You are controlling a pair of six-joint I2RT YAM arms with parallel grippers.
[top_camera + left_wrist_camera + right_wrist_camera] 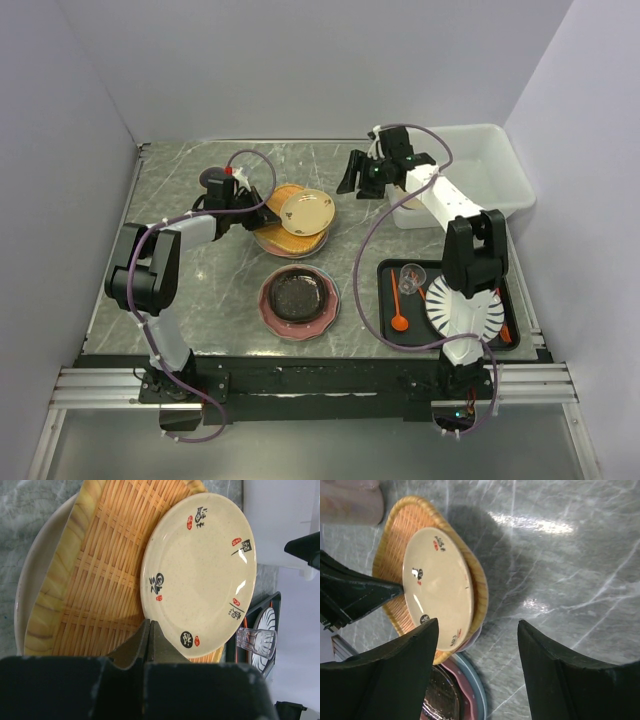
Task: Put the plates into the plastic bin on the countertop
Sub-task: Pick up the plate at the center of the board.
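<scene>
Two stacks of plates wait on the countertop, a grey-green marble-look slab with white veins. Nearest the front edge, about midway along it, a black speckled plate sits glossy and shallow in a pink-rimmed plate. To its right, by the near right corner, a black tray carries a striped plate, a clear glass and an orange spoon, none of it part of the job.

Farther back, near the middle, lies the orange plate, a rounded square printed with a basket weave, with a pale rim showing beneath it. The left gripper has its fingers pressed together on the near rim of the small cream plate, round, smooth and faintly speckled, with black and red characters around its border. It is tipped up over the orange plate; whether its far edge touches that plate I cannot tell.

Beyond it the right gripper hovers with jaws spread, empty, facing the cream plate. The plastic bin, translucent white with rounded corners, stands in the far right corner and already holds a tan plate.

Judging by this, another plate is being lifted out, perhaps for a handover. Next the smooth rim must stay clamped while the plate is carried right and lowered over the bin's wall.
</scene>
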